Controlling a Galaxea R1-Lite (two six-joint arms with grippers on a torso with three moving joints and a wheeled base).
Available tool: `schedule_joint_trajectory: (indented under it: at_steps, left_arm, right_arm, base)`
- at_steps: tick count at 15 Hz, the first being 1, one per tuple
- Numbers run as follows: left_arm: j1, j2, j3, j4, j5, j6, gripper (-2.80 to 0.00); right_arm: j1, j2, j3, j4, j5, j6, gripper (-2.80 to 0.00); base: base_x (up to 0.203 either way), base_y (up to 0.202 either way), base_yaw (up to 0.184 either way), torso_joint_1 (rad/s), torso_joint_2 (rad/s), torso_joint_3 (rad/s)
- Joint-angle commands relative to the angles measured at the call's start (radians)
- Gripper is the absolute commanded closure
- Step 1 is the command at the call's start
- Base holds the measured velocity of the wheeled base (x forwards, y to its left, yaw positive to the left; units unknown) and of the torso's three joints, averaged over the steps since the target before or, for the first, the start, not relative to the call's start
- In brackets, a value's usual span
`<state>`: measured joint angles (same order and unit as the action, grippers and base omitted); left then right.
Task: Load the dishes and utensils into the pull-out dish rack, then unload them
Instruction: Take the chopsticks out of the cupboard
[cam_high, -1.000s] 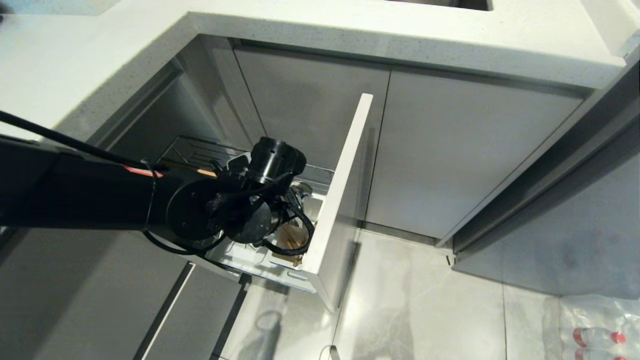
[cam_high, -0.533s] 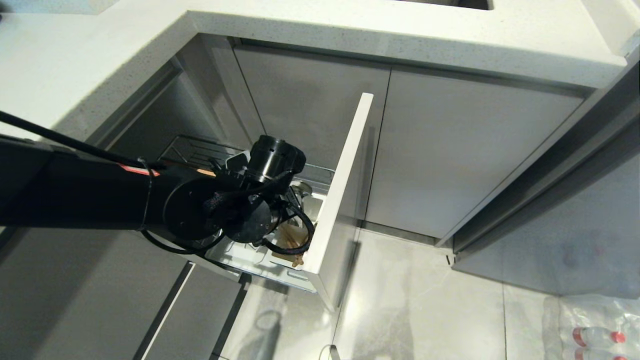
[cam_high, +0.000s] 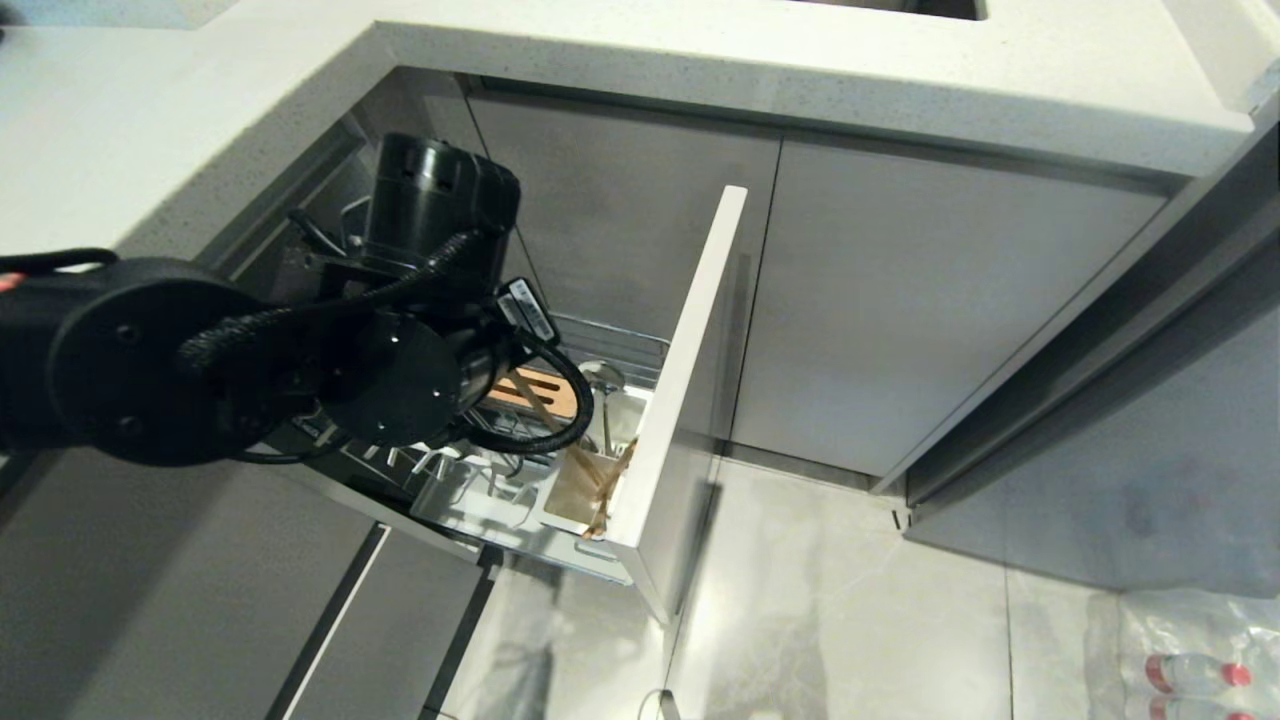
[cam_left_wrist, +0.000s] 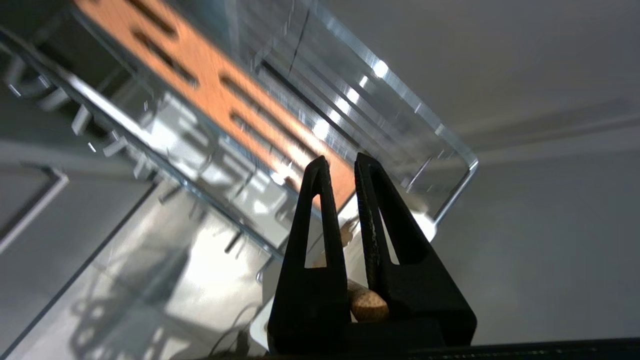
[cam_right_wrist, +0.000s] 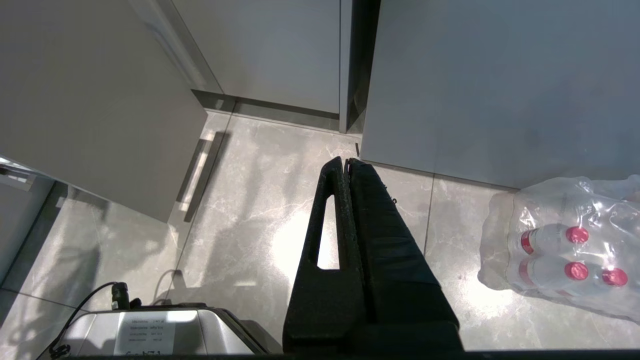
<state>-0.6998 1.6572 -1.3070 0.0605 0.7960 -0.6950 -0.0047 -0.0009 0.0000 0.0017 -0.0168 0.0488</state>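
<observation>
Chopsticks (cam_high: 600, 475): light wood, leaning in the white utensil cup (cam_high: 578, 492) at the front corner of the rack, their upper ends slanting toward the left tool.
Chopstick end (cam_left_wrist: 367, 304): in the left wrist view a rounded wooden tip sits between the black fingers (cam_left_wrist: 320, 220) near their base.
Left tool (cam_left_wrist: 340, 165): closed on the chopsticks, fingertips nearly together, above the rack; in the head view its own fingers are hidden behind the wrist.
Spoon (cam_high: 603, 378): shiny metal, standing in the rack just behind the utensil cup.
Pull-out dish rack (cam_high: 620, 345): chrome wire basket drawn out from the cabinet, plate prongs along its near side.
Wooden strip (cam_high: 540, 392): brown, slotted, lying along the rack beside the cup.
Front panel (cam_high: 690, 380): narrow, pale, standing at the rack's outer end.
Right tool (cam_right_wrist: 347, 162): closed, empty, hanging over the floor tiles (cam_right_wrist: 240, 210) well apart from the rack.
Bottle pack (cam_right_wrist: 565, 245): plastic-wrapped bottles with red caps on the floor near the right tool.
Table (cam_high: 700, 70): white speckled top above the grey cabinet doors (cam_high: 930, 300).
</observation>
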Motion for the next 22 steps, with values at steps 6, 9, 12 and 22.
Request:
schedule_joint_trajectory:
  at_steps: [6,9,12,22]
  left_arm:
    - [0.002,-0.198,-0.015,-0.034,0.016,0.092,0.00]
    - [0.000,-0.234,-0.033,-0.033,0.020,0.104,0.00]
    - [0.001,-0.291,-0.050,-0.036,0.020,0.144,0.00]
    - [0.163,-0.616,-0.097,-0.398,0.008,0.649,0.00]
  right_arm:
    - [0.000,0.001,0.002,0.000,0.000,0.000,0.00]
    - [0.000,0.001,0.002,0.000,0.000,0.000,0.00]
    - [0.000,0.001,0.002,0.000,0.000,0.000,0.00]
    - [0.000,0.001,0.002,0.000,0.000,0.000,0.00]
  base:
    - [0.000,0.000,0.000,0.000,0.00,0.000]
    - [0.000,0.000,0.000,0.000,0.00,0.000]
    - [0.000,0.000,0.000,0.000,0.00,0.000]
    - [0.000,0.000,0.000,0.000,0.00,0.000]
